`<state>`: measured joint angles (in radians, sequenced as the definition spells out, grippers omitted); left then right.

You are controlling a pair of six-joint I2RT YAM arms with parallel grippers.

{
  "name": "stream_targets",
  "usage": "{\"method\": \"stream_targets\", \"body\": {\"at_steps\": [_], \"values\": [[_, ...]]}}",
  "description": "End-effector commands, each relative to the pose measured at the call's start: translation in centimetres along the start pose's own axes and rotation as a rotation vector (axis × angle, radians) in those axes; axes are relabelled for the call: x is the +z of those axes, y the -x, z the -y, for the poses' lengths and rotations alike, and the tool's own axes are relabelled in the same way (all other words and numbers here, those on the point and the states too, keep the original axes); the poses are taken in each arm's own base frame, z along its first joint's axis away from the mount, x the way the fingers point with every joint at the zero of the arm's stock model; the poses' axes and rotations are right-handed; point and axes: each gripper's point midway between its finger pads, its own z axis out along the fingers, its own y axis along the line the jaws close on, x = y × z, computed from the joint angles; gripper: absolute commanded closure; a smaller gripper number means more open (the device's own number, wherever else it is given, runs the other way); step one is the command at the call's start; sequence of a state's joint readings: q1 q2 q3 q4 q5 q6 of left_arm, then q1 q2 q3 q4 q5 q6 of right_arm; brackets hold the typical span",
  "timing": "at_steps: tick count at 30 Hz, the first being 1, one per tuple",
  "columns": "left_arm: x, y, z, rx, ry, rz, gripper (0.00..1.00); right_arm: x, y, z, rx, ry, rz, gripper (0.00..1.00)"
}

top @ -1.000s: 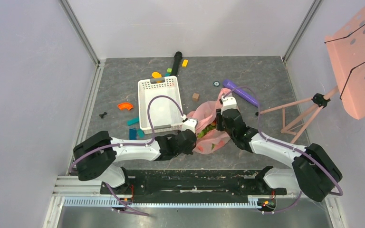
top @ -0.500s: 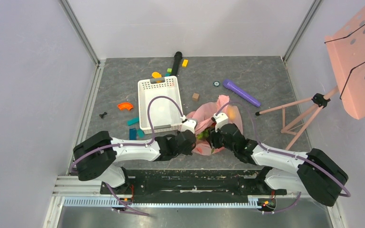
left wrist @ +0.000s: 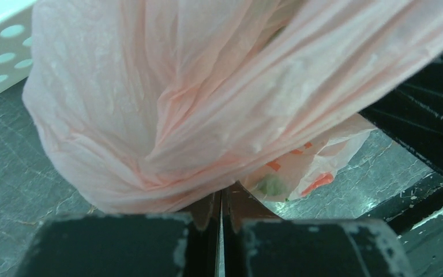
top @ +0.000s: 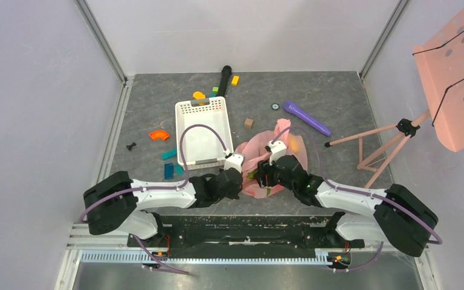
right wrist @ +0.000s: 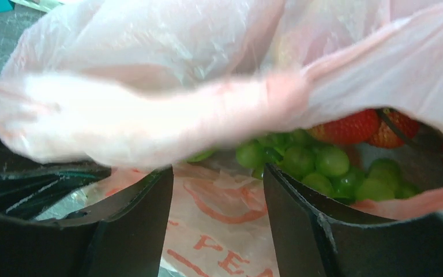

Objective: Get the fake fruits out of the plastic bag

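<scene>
The pink plastic bag [top: 278, 151] lies crumpled between my two arms, near the table's front. My left gripper [left wrist: 222, 199] is shut on a bunched fold of the bag [left wrist: 179, 98], and the plastic stretches taut away from its tips; in the top view this gripper [top: 237, 181] sits at the bag's left edge. My right gripper [right wrist: 216, 190] stands open at the bag's mouth, over printed plastic and holding nothing. Just beyond its right finger [right wrist: 291, 208] lie fake fruits: green grapes [right wrist: 314, 164] and red strawberries [right wrist: 349, 127]. A raised flap of bag [right wrist: 150, 109] hangs over them.
A white perforated basket [top: 184, 121] stands left of the bag. A purple cylinder [top: 307, 118] lies behind the bag and a black cylinder [top: 224, 78] at the back. Small coloured blocks [top: 169, 154] lie scattered on the left. A pink stand [top: 374, 151] leans in at the right.
My right gripper has moved left and nearer, from the bag's far side down to its mouth, and its jaws have widened. My left gripper stays shut on the bag and has barely moved.
</scene>
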<state>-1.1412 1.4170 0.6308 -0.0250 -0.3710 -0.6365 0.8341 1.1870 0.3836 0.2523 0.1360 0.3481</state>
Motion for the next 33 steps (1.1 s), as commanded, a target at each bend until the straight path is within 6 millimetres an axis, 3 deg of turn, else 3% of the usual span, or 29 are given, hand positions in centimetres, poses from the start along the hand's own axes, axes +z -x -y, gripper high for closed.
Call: {"method": "stream_targets", "body": {"at_steps": [1, 4, 6, 9, 21, 29, 33], "values": [[-0.5, 0.1, -1.1, -0.054, 0.042, 0.036, 0.98, 1.1, 3.3, -1.8, 0.041, 0.045, 0.074, 0.37], [-0.5, -0.3, -1.6, -0.060, 0.051, 0.034, 0.98, 1.0, 3.8, -2.4, 0.054, 0.075, 0.098, 0.33], [-0.5, -0.6, -1.8, -0.062, 0.057, 0.031, 0.98, 1.0, 4.0, -2.4, 0.058, 0.074, 0.110, 0.22], [-0.5, -0.8, -2.0, -0.064, 0.061, 0.032, 0.98, 1.2, 4.2, -2.4, 0.055, 0.064, 0.110, 0.15], [-0.3, -0.9, -2.5, -0.068, 0.074, 0.032, 0.98, 3.8, 3.7, -3.2, 0.045, 0.087, 0.068, 0.13], [-0.3, -0.9, -2.6, -0.067, 0.076, 0.034, 0.98, 5.7, 2.8, -3.6, 0.051, 0.093, 0.030, 0.03], [-0.3, -0.9, -2.7, -0.069, 0.076, 0.035, 0.98, 6.3, 2.3, -3.9, 0.057, 0.107, 0.013, 0.12]]}}
